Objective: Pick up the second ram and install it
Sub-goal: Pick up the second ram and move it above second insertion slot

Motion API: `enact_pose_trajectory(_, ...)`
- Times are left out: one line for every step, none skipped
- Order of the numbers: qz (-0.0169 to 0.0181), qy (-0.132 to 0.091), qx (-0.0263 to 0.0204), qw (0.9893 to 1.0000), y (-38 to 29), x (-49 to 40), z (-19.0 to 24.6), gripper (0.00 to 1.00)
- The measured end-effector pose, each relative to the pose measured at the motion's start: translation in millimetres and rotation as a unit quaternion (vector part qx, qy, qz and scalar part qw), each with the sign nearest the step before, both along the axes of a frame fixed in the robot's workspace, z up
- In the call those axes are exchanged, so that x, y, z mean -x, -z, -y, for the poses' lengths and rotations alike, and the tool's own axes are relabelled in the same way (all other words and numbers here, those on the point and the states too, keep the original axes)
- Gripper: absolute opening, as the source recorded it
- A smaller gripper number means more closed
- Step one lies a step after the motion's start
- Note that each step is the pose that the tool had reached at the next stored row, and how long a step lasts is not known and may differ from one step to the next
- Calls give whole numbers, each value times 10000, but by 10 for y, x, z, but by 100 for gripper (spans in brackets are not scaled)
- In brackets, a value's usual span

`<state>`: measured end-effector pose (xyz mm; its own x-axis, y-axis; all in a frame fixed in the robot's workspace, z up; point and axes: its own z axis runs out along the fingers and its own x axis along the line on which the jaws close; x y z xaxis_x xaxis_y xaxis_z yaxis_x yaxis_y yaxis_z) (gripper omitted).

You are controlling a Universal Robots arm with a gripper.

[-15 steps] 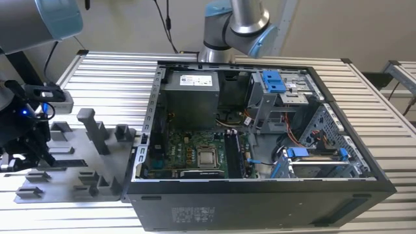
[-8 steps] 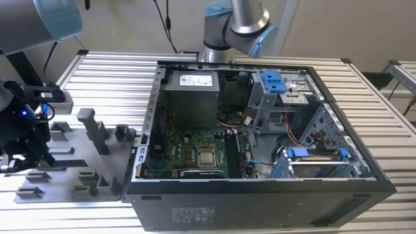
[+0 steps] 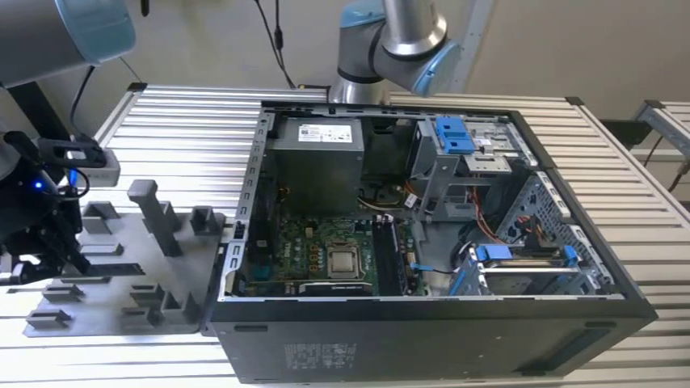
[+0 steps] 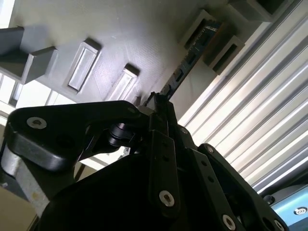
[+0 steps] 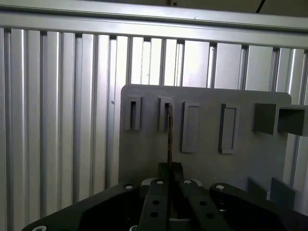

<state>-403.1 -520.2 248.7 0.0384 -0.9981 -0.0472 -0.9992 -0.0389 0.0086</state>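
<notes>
- Gripping the near end of the second ram [image 5: 169, 137], the claw [image 5: 170, 167] has its black fingers [image 5: 163, 169] pressed close on either side of the thin board, so it reads as clenched on the stick.
- In the first wrist view the stick shows edge-on as a narrow dark line. It runs from between the fingers up over a raised grey slot holder [image 5: 165, 113].
- That holder is one of a row of rectangular holders on a grey fixture plate [image 5: 144, 149]. The plate lies on the ribbed aluminium tabletop [image 5: 57, 125].
- In the second wrist view the same board runs diagonally away from the fingertips. Its far end, bluish with dark chips, is held above a grey holder, with another holder just beside it.
- The stick is held on its long edge above the plate, not flat.
- In the exterior view the claw is at the exterior view's left, down over the outer edge of the fixture plate. Grey upright posts [image 3: 153, 214] stand between it and the computer case [image 3: 431, 343].
- The case lies open on the tabletop, touching or just beside the plate. Its motherboard [image 3: 313, 250] faces up, and a grey power supply [image 3: 315, 158] and blue latches [image 3: 456, 134] sit further back.
- The base of another arm [image 3: 386, 40] rises behind the case.
</notes>
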Motion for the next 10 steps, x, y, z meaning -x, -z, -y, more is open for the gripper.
enact_pose_trajectory(0, 0, 0, 10000, -2, 0, 0, 14)
enact_pose_trajectory(-1, -1, 1, 10000, -5, 0, 0, 14)
enact_pose_trajectory(-1, -2, 1, 10000, -9, 0, 0, 14)
enact_pose_trajectory(-2, -3, 1, 10000, -14, 0, 0, 14)
enact_pose_trajectory(-2, -4, 1, 10000, -21, 0, 0, 14)
enact_pose_trajectory(-2, -6, 0, 10000, -27, 0, 0, 14)
enact_pose_trajectory(-2, -6, -1, 10000, -32, 0, 0, 14)
enact_pose_trajectory(-1, -7, -1, 10000, -35, 0, 0, 14)
enact_pose_trajectory(0, -7, -2, 10000, -37, 0, 0, 14)
enact_pose_trajectory(0, -6, -2, 10000, -39, 0, 0, 14)
